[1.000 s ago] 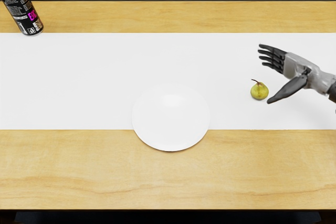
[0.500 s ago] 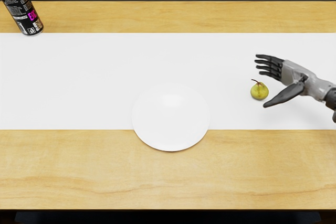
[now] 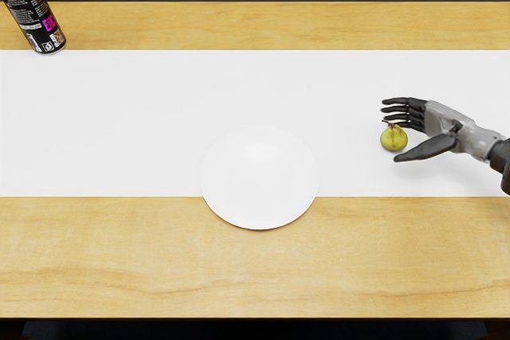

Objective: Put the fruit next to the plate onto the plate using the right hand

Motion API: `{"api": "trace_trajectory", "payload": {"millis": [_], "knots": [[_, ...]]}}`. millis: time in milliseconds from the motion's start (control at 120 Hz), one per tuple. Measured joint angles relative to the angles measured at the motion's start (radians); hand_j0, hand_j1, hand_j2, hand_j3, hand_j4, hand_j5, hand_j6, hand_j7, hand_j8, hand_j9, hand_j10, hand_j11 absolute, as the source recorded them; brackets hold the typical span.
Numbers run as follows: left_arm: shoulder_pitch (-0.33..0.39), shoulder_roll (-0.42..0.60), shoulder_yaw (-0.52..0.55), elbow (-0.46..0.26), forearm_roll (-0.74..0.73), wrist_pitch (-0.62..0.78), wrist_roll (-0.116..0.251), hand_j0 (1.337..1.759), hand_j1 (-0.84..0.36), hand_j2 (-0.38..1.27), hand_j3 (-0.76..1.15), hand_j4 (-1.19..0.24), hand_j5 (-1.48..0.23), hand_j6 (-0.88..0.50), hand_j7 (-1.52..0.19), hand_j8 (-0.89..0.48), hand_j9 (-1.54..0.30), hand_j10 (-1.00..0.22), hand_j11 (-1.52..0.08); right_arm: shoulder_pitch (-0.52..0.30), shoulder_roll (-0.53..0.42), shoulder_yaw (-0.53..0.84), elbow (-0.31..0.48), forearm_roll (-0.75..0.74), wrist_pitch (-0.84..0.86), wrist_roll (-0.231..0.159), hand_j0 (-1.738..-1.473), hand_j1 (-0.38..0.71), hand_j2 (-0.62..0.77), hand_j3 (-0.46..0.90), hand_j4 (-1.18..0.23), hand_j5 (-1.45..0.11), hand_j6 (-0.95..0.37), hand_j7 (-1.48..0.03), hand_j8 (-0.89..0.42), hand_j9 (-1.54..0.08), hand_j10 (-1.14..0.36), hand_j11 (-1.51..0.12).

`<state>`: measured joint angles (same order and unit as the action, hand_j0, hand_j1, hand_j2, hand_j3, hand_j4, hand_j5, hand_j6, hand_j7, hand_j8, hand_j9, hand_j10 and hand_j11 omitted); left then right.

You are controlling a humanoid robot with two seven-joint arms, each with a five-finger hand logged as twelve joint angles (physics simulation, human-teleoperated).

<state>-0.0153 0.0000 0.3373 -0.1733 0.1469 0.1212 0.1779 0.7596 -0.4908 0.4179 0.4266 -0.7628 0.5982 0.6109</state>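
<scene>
- The pear [image 3: 393, 138] lies on the white runner [image 3: 119, 117], well to the right of the plate [image 3: 215, 197]. It is not yet lifted, so the main part of the task is still to do.
- The right robot hand [image 3: 437, 125] has reached the fruit. Its fingers [image 3: 398, 109] stretch over the pear's far side, by the stem, and the thumb [image 3: 418, 151] points past its near side, so the pear sits in the gap between them.
- The robot hand is spread apart and holds nothing. From this high slant I cannot tell whether any fingertip already touches the pear's skin.
- As I judge it, the reach is nearly done. Closing on the pear, lifting it, carrying it left and setting it down on the plate all remain.
- The plate holds nothing and sits across the runner's near edge, partly on the wooden tabletop [image 3: 239, 276].
- Compared with a second ago, the robot hand has moved nearer and slightly left, and dropped towards the pear. Its fingers were then up and away from the pear on the far side and now lie right over it, and the thumb has swung in closer.
- The pear, the plate and the dark can [image 3: 32, 7] at the far left corner have not shifted.
</scene>
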Motion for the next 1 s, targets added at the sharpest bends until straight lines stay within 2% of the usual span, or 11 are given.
{"api": "trace_trajectory", "payload": {"millis": [383,1000], "knots": [[0.0,0.0,0.0,0.0,0.0,0.0,0.0,1.658,0.35,0.0,0.0,0.0,0.0,0.0,0.0,0.0,0.0,0.0,0.0,0.007,0.011,-0.001,-0.043,0.063,-0.003,0.0,-1.658,-0.01,-0.05,0.0,-0.29,-0.37,-0.29,-0.37,-0.29,-0.37,-0.28,-0.37],[0.0,0.0,0.0,0.0,0.0,0.0,0.0,1.658,0.35,0.0,0.0,0.0,0.0,0.0,0.0,0.0,0.0,0.0,0.0,0.002,0.055,-0.004,-0.049,0.108,-0.002,0.0,-1.658,-0.02,-0.05,0.0,-0.28,-0.36,-0.28,-0.35,-0.28,-0.36,-0.27,-0.35]]}}
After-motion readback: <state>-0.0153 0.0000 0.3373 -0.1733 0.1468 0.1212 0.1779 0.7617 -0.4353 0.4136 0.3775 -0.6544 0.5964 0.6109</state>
